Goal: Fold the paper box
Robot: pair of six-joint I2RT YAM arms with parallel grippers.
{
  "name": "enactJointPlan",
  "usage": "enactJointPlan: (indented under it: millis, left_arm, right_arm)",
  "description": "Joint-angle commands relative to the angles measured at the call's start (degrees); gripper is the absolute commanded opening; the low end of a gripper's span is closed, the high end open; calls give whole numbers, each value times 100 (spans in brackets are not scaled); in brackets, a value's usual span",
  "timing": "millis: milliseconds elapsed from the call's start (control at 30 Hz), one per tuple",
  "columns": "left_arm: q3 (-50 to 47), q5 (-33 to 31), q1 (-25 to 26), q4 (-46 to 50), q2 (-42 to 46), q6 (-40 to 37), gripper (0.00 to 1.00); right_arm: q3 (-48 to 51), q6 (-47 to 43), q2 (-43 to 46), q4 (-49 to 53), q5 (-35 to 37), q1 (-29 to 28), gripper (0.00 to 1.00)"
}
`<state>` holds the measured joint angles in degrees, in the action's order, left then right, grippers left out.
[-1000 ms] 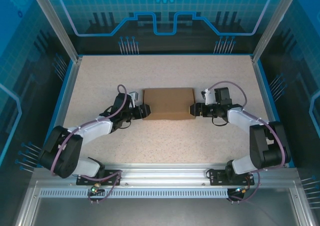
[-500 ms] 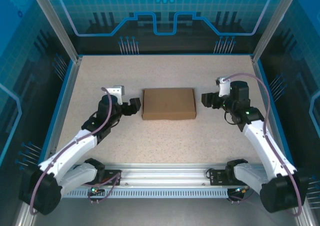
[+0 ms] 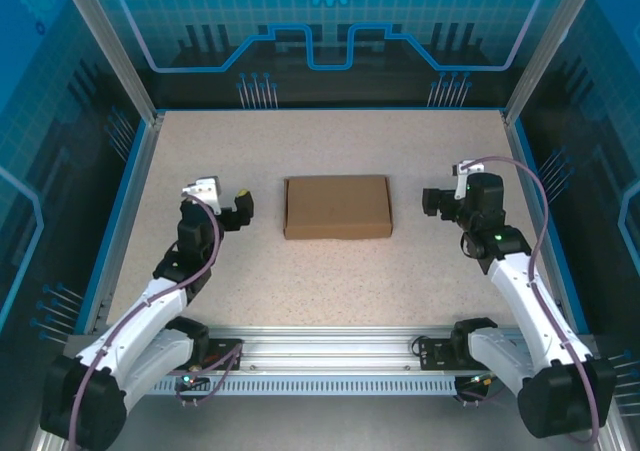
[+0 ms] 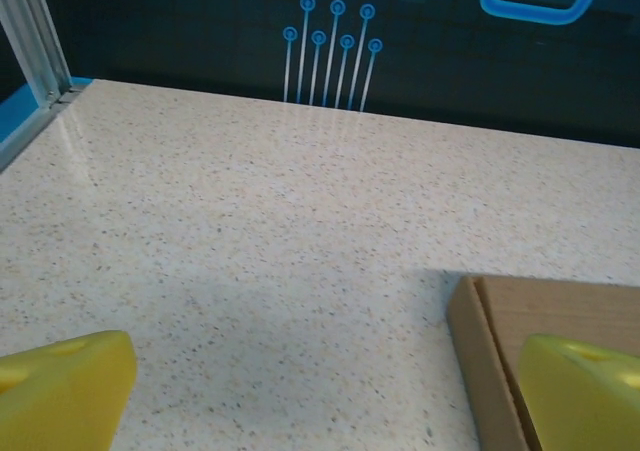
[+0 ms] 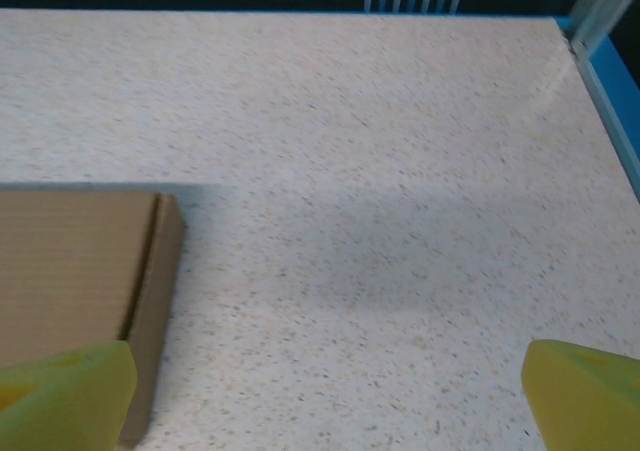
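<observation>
Our left arm stretches forward from a raised elbow drawn back and out behind its base. The left gripper is turned inward, jaws spread wide (the yellow fingertips sit in opposite lower corners of the wrist view). Our right arm mirrors it, with the right gripper facing inward and its own tips just as far apart.

Brown paper box: plain cardboard, shallow rectangle, folded shut, top flat and level. Lies flat on the speckled counter, roughly mid-counter, long sides running left-right, edges square to the counter edges. Stands free, untouched. Left wrist view: its left end, low upright wall, crisp corner. Right wrist view: its right end, fine corrugation lines on top, a fold seam just inside the end edge.
</observation>
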<state>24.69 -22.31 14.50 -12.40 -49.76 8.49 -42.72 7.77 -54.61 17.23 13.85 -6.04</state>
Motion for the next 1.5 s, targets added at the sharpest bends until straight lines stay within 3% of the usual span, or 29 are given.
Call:
enactJointPlan:
  millis: [0, 100, 233, 500, 667, 833, 1233, 1467]
  left_arm:
    - [-111, -71, -293, -618, -380, -276, 99]
    - [-10, 90, -685, -712, -908, -176, 99]
    - [38, 545, -1080, -1208, -1641, -104, 99]
    - [-45, 971, -1241, -2452, -2880, -417, 99]
    - [125, 1070, -1292, -2488, -3121, -613, 99]
    - [-148, 1465, -1401, -3732, -3778, -742, 99]
    - [-281, 1695, -1406, -4029, -3901, -832, 99]
    - [-277, 1704, -1406, -4021, -3901, -847, 99]
  right_arm:
    - [123, 258, -229, -465, 531, 104, 100]
    - [145, 379, -618, -688, 841, 127, 100]
    - [255, 237, -1231, -1258, 748, 132, 100]
    - [802, 15, -2208, -2919, 523, 95, 100]
    - [1139, -220, -2404, -3658, 463, 30, 100]
    - [1448, -481, -2331, -4412, 431, -88, 100]
    - [1877, -792, -2918, -6095, 257, -139, 100]
    - [1965, -671, -3181, -6413, 104, -1, 100]
